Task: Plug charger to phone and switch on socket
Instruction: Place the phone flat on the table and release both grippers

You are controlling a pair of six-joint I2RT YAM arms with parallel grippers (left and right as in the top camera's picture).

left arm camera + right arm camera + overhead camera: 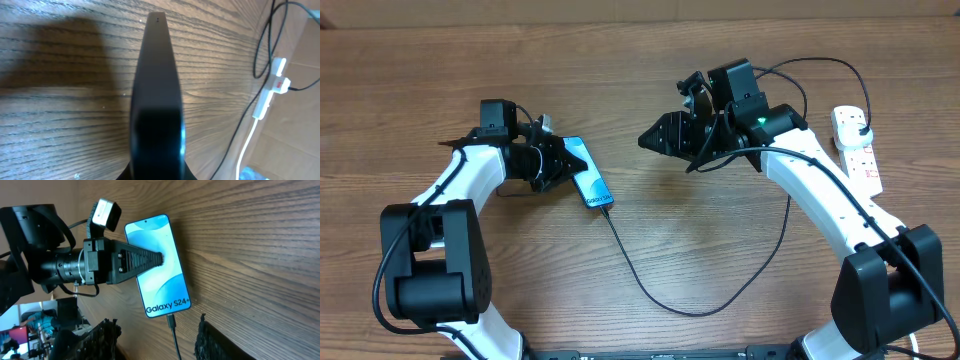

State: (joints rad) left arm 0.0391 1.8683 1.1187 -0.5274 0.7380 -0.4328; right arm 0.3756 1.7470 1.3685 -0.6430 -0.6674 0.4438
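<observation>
Care is needed: with the phone [588, 172] pinched by the left gripper [560, 163] just above the tabletop [420, 80] and the charger [660, 290], it seems, plugged into it, the spread right gripper [655, 139] should be swung to the socket [857, 150] at the far right and switched on gently.

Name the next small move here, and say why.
Probably swing the right gripper toward the socket. The charger tip already looks seated in the phone, that gripper is open and empty, and the left gripper holds the phone.
</observation>
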